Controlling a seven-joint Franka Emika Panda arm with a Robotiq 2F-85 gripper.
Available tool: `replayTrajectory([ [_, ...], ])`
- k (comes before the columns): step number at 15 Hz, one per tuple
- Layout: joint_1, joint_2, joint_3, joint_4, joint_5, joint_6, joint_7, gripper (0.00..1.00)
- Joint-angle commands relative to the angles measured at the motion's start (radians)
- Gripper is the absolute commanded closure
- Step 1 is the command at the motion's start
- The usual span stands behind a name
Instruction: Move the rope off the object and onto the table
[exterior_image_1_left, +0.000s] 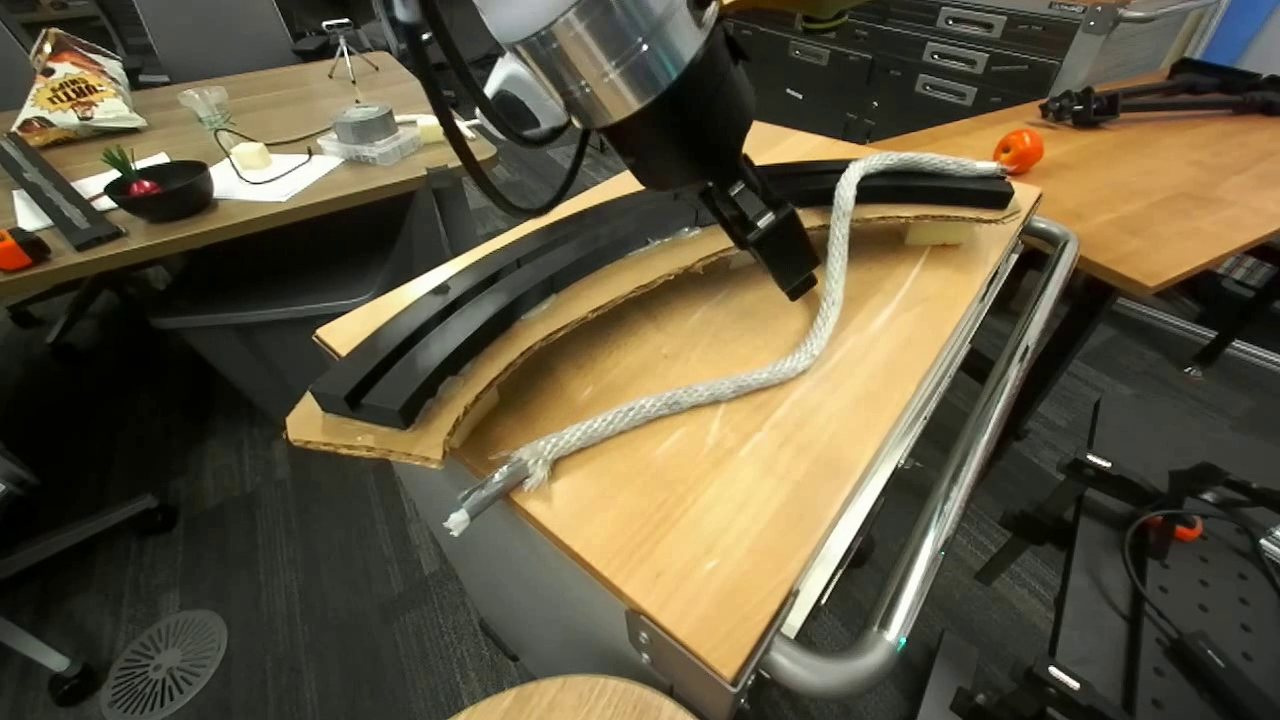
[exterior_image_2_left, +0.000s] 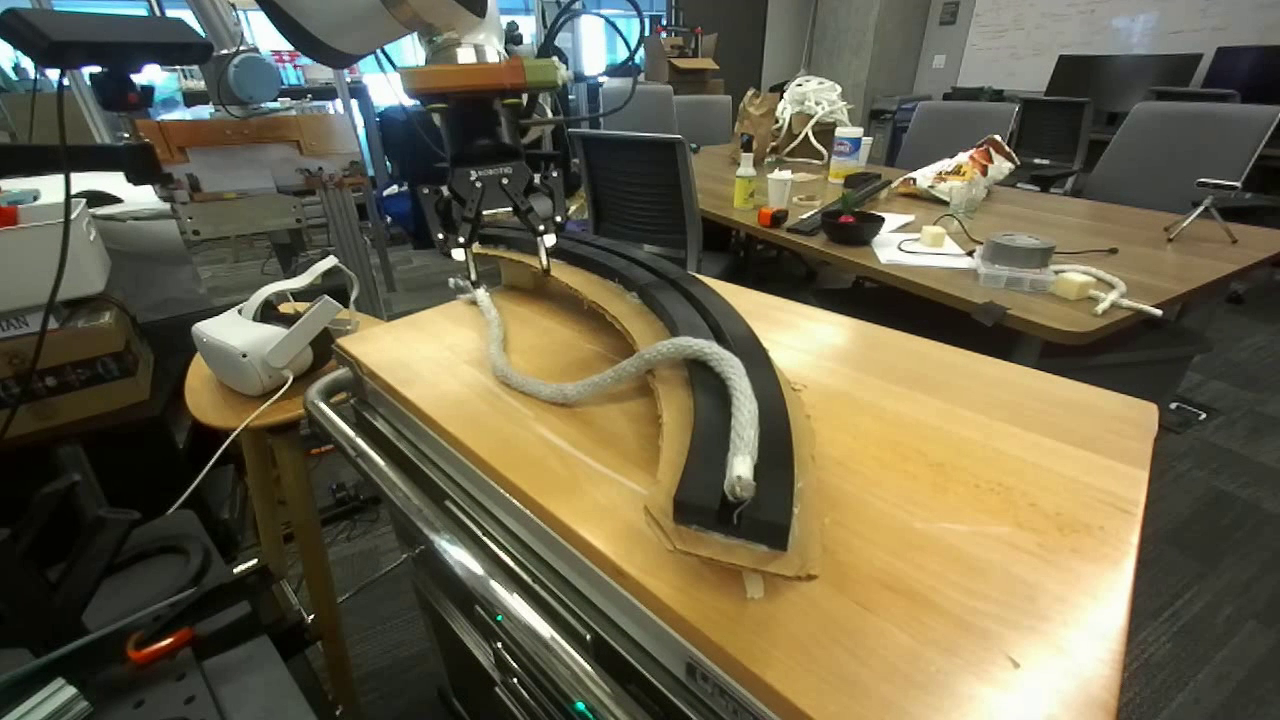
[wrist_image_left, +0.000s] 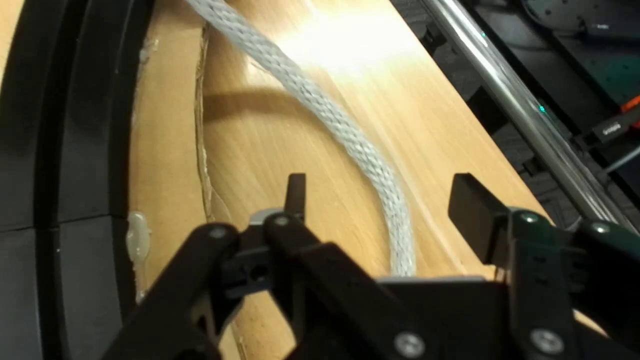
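The pale grey braided rope (exterior_image_1_left: 690, 398) lies partly on the black curved object (exterior_image_2_left: 777, 460) and partly on the wooden table (exterior_image_1_left: 720, 540). In an exterior view one rope end (exterior_image_2_left: 742, 470) rests along the near end of the arc. The rope then crosses the arc's inner edge and bends over the tabletop. Its taped end (exterior_image_1_left: 495, 487) sticks out past the table edge. My gripper (exterior_image_2_left: 509, 268) is open and empty, above the table inside the curve. In the wrist view the rope (wrist_image_left: 360, 145) runs between the spread fingers (wrist_image_left: 382, 205); the palm hides its further part.
Cardboard (exterior_image_1_left: 570, 310) under the arc raises its inner edge. A shiny metal rail (exterior_image_1_left: 950, 500) runs along one table side. A round wooden stool (exterior_image_2_left: 215, 375) with a white headset (exterior_image_2_left: 250, 345) stands beside the table. A cluttered desk (exterior_image_2_left: 1180, 270) and another desk (exterior_image_1_left: 1180, 190) are nearby.
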Motion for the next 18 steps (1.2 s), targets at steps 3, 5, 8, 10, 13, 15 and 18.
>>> replayTrajectory([
  [3,-0.015,-0.046,0.003,-0.08,-0.242,0.003,-0.167,0.0],
  [5,-0.017,-0.004,0.009,-0.045,-0.216,-0.003,-0.133,0.0],
  [8,-0.029,-0.009,0.006,-0.047,-0.25,0.027,-0.183,0.0],
  [10,-0.045,-0.059,0.007,-0.101,-0.255,0.119,-0.195,0.0],
  [13,-0.073,-0.184,0.001,-0.255,-0.233,0.295,-0.135,0.0],
  [15,-0.101,-0.258,-0.017,-0.361,-0.2,0.42,-0.098,0.0],
  [18,-0.14,-0.347,-0.064,-0.529,-0.123,0.618,-0.079,0.0],
])
